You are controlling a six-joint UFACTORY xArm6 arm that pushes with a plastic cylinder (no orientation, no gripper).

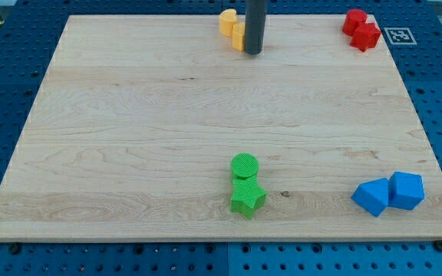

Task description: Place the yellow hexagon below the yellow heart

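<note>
Two yellow blocks sit together at the view's top centre of the wooden board (129,115). The left one (228,21) is orange-yellow with a rounded top. The right one (239,36) is partly hidden behind my rod, so I cannot tell which is the hexagon and which is the heart. My tip (253,52) rests on the board, right against the right yellow block, at its right side.
Two red blocks (361,31) touch each other at the top right. A green cylinder (245,165) sits just above a green star (248,198) at the bottom centre. Two blue blocks (390,194) touch each other at the bottom right.
</note>
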